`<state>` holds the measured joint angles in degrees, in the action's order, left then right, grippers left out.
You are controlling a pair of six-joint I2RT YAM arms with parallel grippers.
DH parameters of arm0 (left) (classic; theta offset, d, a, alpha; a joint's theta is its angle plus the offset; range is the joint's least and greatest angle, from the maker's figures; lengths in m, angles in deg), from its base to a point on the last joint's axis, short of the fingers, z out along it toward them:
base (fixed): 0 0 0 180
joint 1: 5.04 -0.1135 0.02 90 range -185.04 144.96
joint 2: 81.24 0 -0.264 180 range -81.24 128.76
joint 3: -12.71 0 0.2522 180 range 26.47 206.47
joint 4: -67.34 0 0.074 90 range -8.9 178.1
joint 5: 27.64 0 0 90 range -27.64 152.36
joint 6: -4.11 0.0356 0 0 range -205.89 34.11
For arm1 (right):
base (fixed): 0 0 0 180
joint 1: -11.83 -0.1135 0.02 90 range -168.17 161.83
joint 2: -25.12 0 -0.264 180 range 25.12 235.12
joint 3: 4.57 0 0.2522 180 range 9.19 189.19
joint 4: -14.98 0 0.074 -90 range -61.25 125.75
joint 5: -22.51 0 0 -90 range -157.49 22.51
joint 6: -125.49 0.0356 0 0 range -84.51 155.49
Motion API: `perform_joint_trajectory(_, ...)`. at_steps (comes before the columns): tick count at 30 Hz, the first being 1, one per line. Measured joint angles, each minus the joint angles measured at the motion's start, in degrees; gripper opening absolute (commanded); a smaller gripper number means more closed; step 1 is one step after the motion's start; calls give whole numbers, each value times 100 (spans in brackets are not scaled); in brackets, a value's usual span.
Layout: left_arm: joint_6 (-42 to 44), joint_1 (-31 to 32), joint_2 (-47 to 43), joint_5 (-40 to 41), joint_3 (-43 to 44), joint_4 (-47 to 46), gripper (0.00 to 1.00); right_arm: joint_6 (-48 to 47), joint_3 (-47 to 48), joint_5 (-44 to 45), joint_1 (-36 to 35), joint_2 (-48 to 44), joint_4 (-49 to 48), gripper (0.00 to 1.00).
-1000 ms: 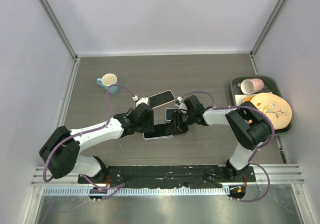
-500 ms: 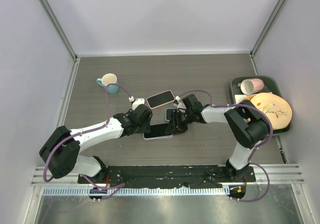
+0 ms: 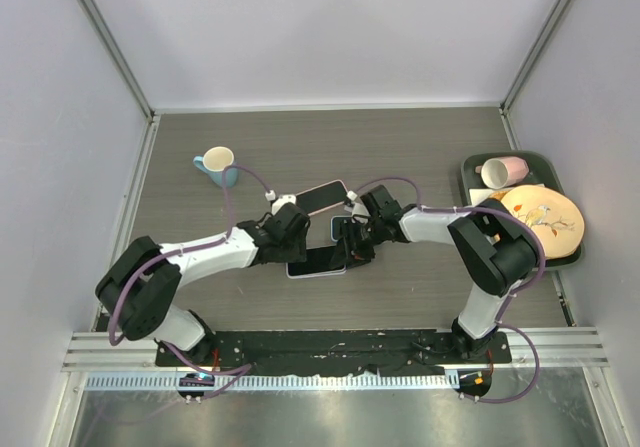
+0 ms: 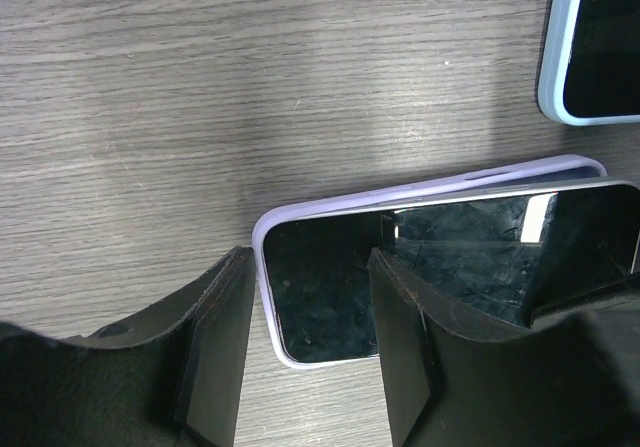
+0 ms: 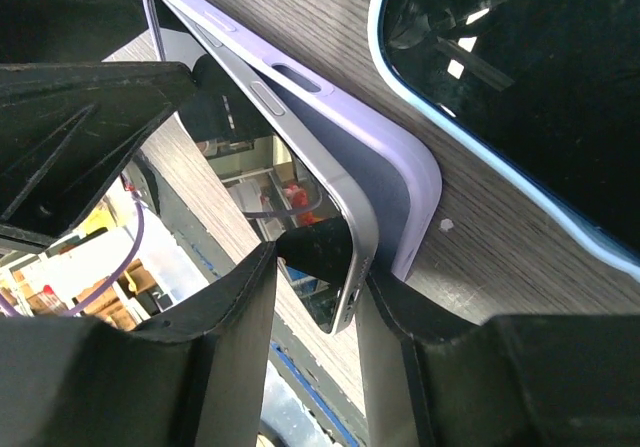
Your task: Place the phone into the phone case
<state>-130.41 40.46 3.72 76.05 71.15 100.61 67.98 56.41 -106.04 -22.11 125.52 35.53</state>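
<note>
A grey wood-grain tabletop [image 3: 420, 147] carries a cream mug [image 3: 217, 161] at 10 o'clock, with a blue part at its lower side, perhaps the handle. Near the centre lies a pink-edged handset [image 3: 323, 197], screen up; just at its 5 o'clock is a blue-edged handset [image 5: 520, 97]. At 3 o'clock a dark tray [image 3: 467, 182] holds a pink cup [image 3: 503, 171] and a floral plate [image 3: 545, 222].
</note>
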Motion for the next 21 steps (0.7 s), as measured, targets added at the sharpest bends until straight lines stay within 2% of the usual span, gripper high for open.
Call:
perform_joint_trajectory(16,299,-17,76,-39,157,136,54,-308,426,208,-92,162,669,43)
perform_joint_trajectory(21,365,103,-313,-22,173,219,53,-363,529,367,-160,162,813,43)
